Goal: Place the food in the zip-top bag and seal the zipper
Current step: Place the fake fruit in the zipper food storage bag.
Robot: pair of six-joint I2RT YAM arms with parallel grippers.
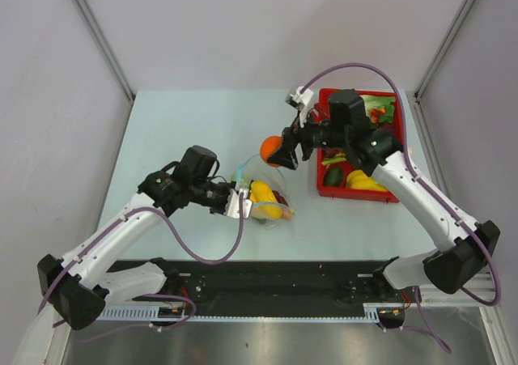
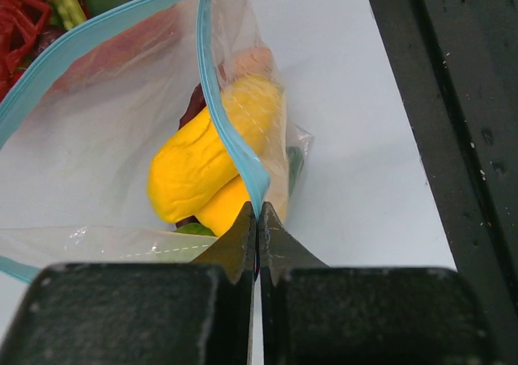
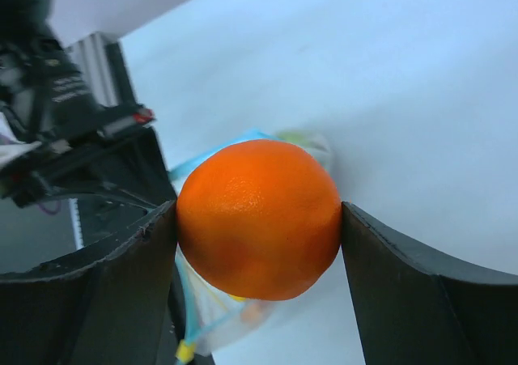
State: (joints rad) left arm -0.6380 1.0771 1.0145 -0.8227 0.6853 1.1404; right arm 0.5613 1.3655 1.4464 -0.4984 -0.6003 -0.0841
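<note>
Left gripper [image 2: 257,213]: matte black fingers pressed fully together, pinching the thin light-blue zipper [image 2: 229,134].
Zip-top bag [image 2: 97,146]: clear floppy film with its mouth gaping, lying on the pale table [image 1: 186,122]; smooth yellow food [image 2: 194,167] inside.
Right gripper [image 1: 282,153]: jaws spread wide, clamping the round, dimpled orange ball [image 3: 257,219] above the bag's mouth.
Red tray [image 1: 324,188]: rectangular, holding glossy toys.

Fixed surroundings of the work area, seen from above.
A pale blue-green table [image 1: 186,122] stands between grey walls [image 1: 267,25], with a metal post [image 1: 97,33] meeting each rear corner. A red rectangular tray [image 1: 360,196] lies at the far right of the table. A black strip [image 1: 283,280] runs along the near edge, fronted by a pale slotted rail [image 1: 267,318] and bare sheet metal [image 1: 283,345].
</note>
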